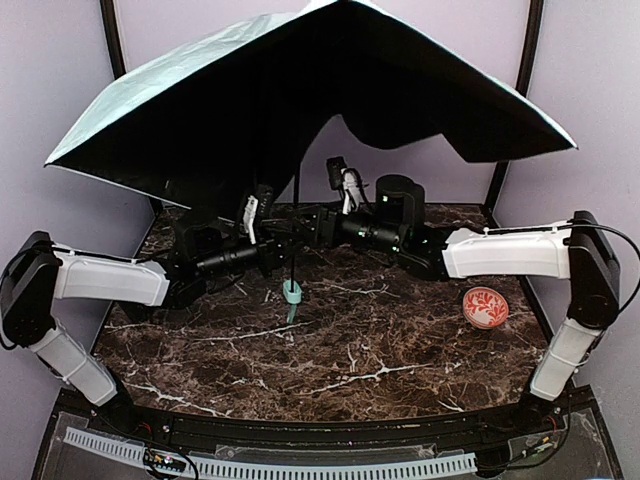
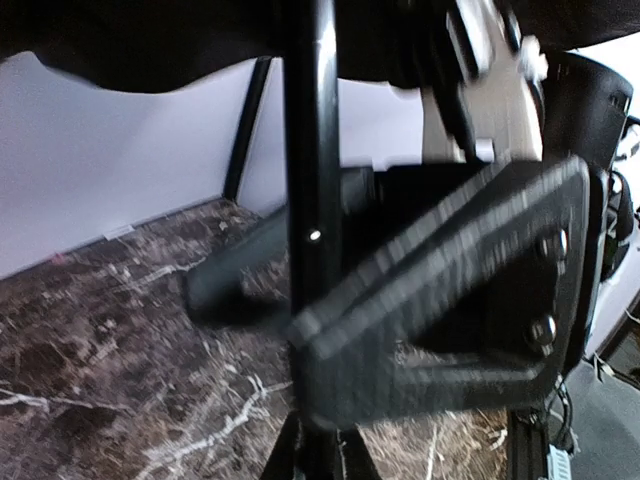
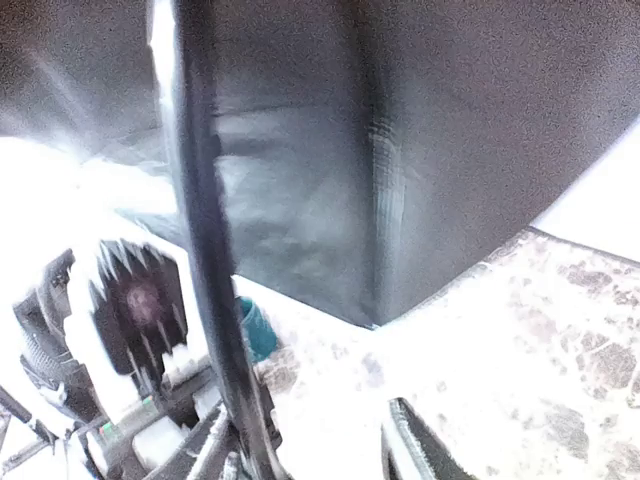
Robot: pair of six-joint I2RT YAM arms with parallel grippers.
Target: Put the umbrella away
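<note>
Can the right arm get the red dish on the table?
Probably yes. The dish lies uncovered on the table beside the right arm, whose end effector is open, up by the umbrella shaft.

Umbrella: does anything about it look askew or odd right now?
Yes. The umbrella is fully open and its canopy sits lopsided: the front edge sags unevenly, lower on the left, showing black lining. Its shaft stands roughly upright, the mint handle low over the table. Nothing looks spilled or broken.
</note>
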